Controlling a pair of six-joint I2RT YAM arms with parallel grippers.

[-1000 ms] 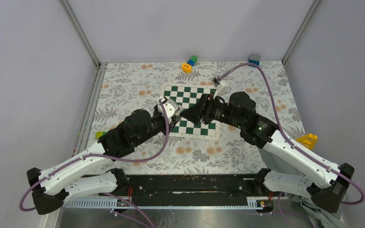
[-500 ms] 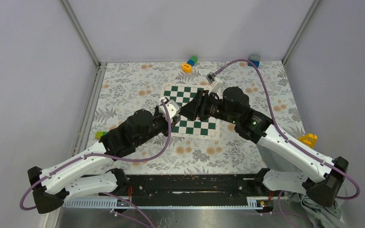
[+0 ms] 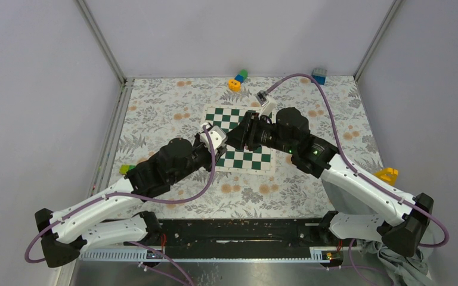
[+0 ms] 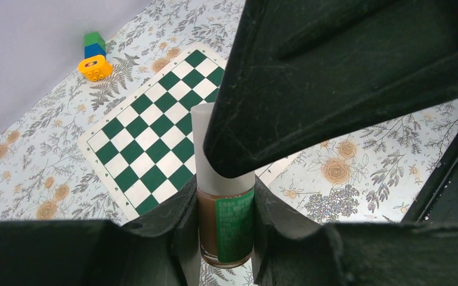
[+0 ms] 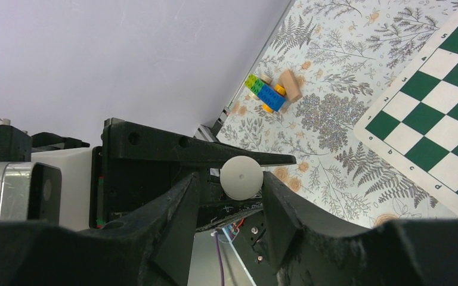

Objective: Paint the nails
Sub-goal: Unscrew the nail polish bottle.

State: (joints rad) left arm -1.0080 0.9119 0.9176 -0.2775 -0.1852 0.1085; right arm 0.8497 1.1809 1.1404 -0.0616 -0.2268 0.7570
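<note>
Over the middle of the table, we saw the left gripper (image 4: 225,229) pinching a small nail-polish bottle (image 4: 223,217) at a tilt, its matte black fingers pressed against either side of the glass. The bottle was a round, brown-tinted cylinder with a glossy green label printed in fine white text, and it was topped by a tall, frosted white cap (image 4: 203,149) with a smooth, flat, circular end. The right gripper (image 5: 232,190) reached in from the right, its angular, scuffed black plastic fingers straddling that cap. One finger sat close against the rim and a dark gap showed on the other side, so we could not tell whether they squeezed it. Below lay a thin chessboard mat (image 3: 229,119) of glossy green and white squares with a white border. It was spread on a pale tablecloth (image 3: 173,113) printed with grey ferns and orange blossoms. A studded stack of orange, blue and green toy bricks (image 3: 237,79) stood at the far edge against the plain lilac wall. A blue brick (image 3: 318,74) sat in the far right corner, and a yellow piece (image 3: 386,174) lay at the right. Purple cables looped over both white-and-black arms. Where the nails were, we could not tell.
</note>
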